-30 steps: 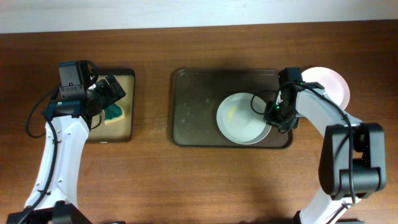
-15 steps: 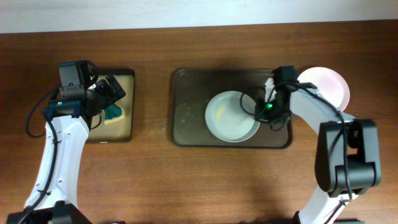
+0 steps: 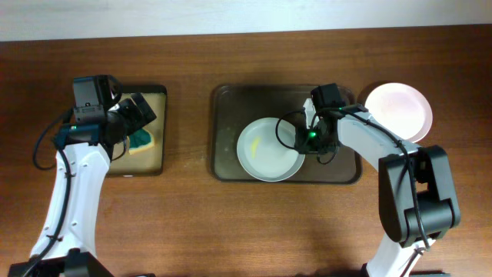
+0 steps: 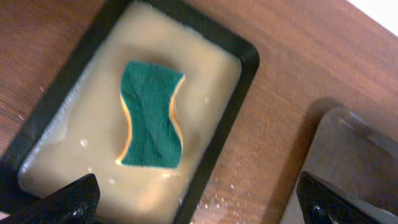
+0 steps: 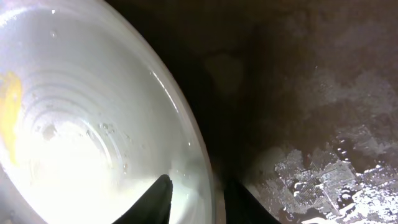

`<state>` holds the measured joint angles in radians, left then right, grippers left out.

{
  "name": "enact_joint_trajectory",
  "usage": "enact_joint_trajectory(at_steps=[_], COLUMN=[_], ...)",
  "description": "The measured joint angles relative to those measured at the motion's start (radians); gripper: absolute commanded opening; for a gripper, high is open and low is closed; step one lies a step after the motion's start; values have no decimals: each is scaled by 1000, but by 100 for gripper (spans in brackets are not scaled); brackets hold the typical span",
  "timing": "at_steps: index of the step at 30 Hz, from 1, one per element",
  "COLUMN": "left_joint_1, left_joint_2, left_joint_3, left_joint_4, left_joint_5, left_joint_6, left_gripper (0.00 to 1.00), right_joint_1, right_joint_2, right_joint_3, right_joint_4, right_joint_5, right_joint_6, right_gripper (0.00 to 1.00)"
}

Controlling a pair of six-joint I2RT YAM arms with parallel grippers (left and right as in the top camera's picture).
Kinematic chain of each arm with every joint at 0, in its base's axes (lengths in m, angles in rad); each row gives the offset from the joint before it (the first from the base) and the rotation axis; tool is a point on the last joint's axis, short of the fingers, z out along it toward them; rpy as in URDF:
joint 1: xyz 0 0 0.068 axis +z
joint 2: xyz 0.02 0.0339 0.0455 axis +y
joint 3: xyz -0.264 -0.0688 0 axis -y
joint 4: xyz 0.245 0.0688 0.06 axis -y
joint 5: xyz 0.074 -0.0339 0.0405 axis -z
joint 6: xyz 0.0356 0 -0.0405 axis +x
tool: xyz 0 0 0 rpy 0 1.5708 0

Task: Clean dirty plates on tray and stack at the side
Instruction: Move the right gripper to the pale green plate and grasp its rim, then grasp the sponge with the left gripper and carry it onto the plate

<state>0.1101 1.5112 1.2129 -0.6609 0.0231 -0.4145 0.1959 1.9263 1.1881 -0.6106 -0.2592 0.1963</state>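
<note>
Right tool (image 3: 301, 140) is narrow and straddling the right-hand rim of the plate on the tray. One finger is inside the rim and one outside, but I can't tell if the pads are actually pinching or just loosely around it.

Big to small: the counter (image 3: 231, 223) carries the tray (image 3: 229, 115) in the middle. That dirty plate (image 3: 261, 154) sits roughly mid-tray, towards its near edge. A second plate (image 3: 400, 108) sits off the tray at the far right, so that looks like the stack spot. I can't tell if more than one plate is there. Over on the left is the small tray (image 3: 162, 131) with the sponge (image 3: 141, 140) lying in it. The left tool (image 4: 199, 202) hangs above it, spread wide and holding nothing. The plate has a yellow smear (image 3: 255, 144) on it, so it's not clean yet.

My read is that we're at the "set the plate up for scrubbing" step. Next, the left tool probably needs to drop onto the sponge and close on it. Meanwhile the right one would keep the rim steady so the glossy plate doesn't skate around.

Versus a second ago, the plate and right tool have slid left from the tray's right end to about the middle. The left arm hasn't budged.
</note>
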Motion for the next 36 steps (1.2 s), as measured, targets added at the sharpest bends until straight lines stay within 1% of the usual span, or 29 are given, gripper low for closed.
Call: enact_joint_trajectory(at_steps=[3,4,5,6,7,10,14,16,18,21,23,26,27,28,29,30,32,33,35,36], left_joint_1=[0,0,0,0,0,0,0,0,0,0,0,1,1,1,1,1,1,1,1,1], left_joint_2=[0,2,4,5,5,15,127,218,253,277,304,378,407,425,444,456,462,462,462,462], left_joint_3=[0,0,0,0,0,0,1,0,-2,-1,-1,-1,-1,-1,-1,-1,-1,-1,-1,-1], left_joint_4=[3,20,37,57,68,98,109,141,181,237,239,239,238,238,238,238,239,239,245,250], left_joint_5=[11,2,-9,-26,-35,-38,-39,-39,-43,-103,-133,-148,-147,-147,-147,-147,-153,-154,-154,-155], left_joint_6=[0,0,0,0,2,34,64,72,74,82,82,83,83,82,83,85,88,87,87,93], left_gripper=[100,99,100,100,100,99,100,86,84,84,86,87,85,73,58,48,32,18,1,0], right_joint_1=[0,-1,-1,-1,-1,-1,-1,-1,-1,-1,-1,-1,-1,-1,-1,-1,-1,-1,-1,-1], right_joint_2=[0,0,1,2,3,4,4,4,4,4,4,4,4,4,4,4,4,4,5,5], right_joint_3=[1,1,1,1,2,7,10,11,12,13,13,13,13,13,13,13,13,13,13,13], right_joint_4=[26,35,42,51,65,80,80,76,67,66,65,65,65,65,65,65,65,64,63,63], right_joint_5=[0,0,2,3,-1,0,-1,-1,3,6,7,7,7,7,7,7,9,10,16,18], right_joint_6=[63,91,123,137,145,164,171,171,170,170,170,171,170,170,170,170,170,170,170,169], right_gripper=[45,48,56,58,65,69,70,71,72,72,72,72,72,71,71,70,67,66,66,66])
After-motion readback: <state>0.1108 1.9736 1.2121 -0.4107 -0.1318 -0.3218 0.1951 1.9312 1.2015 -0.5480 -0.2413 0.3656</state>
